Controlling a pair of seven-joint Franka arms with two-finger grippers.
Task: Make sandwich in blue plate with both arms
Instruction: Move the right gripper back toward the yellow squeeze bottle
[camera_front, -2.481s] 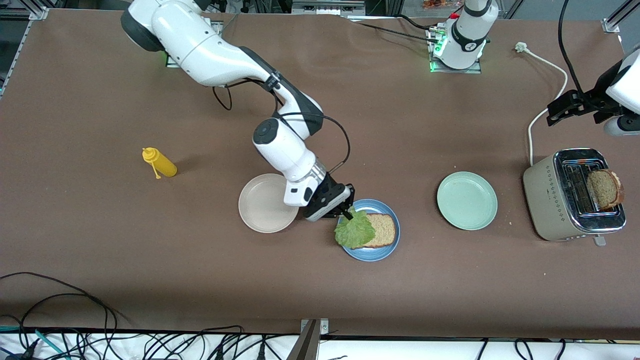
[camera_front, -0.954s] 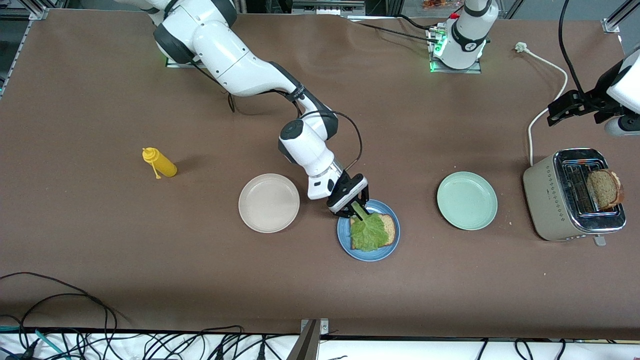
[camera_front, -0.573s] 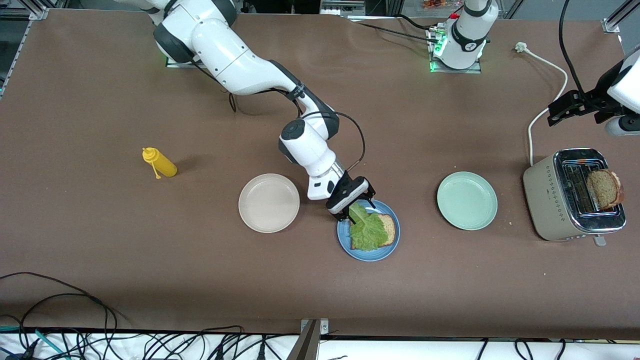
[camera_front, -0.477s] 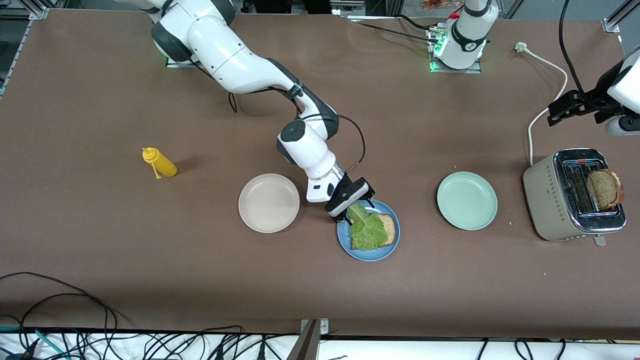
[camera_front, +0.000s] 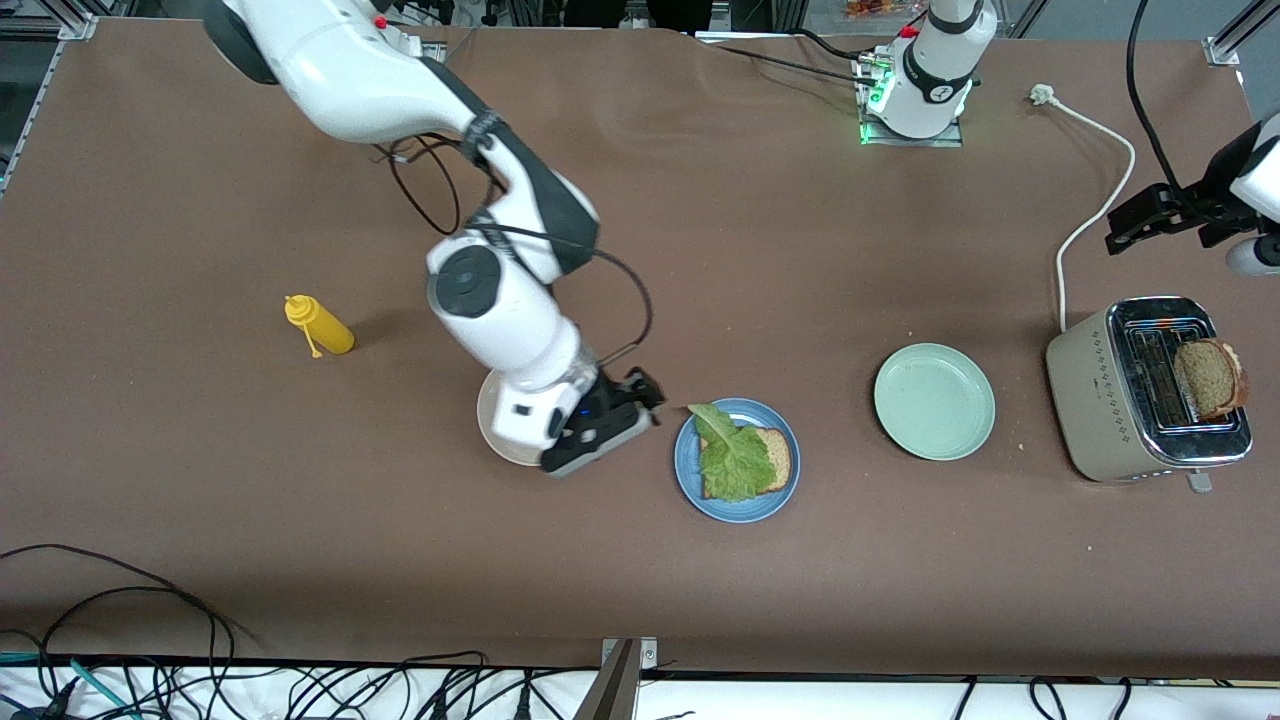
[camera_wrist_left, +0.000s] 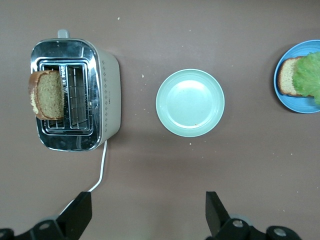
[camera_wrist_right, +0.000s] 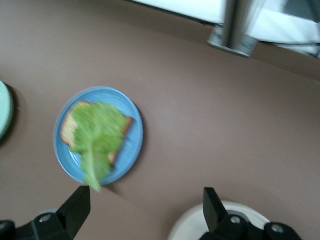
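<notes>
Showing one bread slice (camera_front: 778, 458) lying on the blue plate (camera_front: 737, 510) around the middle of the counter, with the lettuce leaf (camera_front: 735, 460) draped over most of it and its stem reaching the plate's rim. Showing the right claw (camera_front: 650, 390) hanging empty and spread wide over bare counter between the blue plate and the cream plate (camera_front: 495, 430). Showing the left claw (camera_wrist_left: 145, 215) waiting, also wide and empty, over the counter near the toaster (camera_front: 1100, 400) at the left arm's end, where the second slice (camera_front: 1210, 378) is standing up out of a slot. Judging the step in hand as fetching the yellow mustard bottle. Doing it well likely meaning: lining the right claw across the bottle's sides, pinching gently, lifting straight up until clear, passing over the cream plate (camera_front: 934, 401), and bringing it above the lettuce without dragging the loose leaf off, while keeping the left arm clear of the plate.
</notes>
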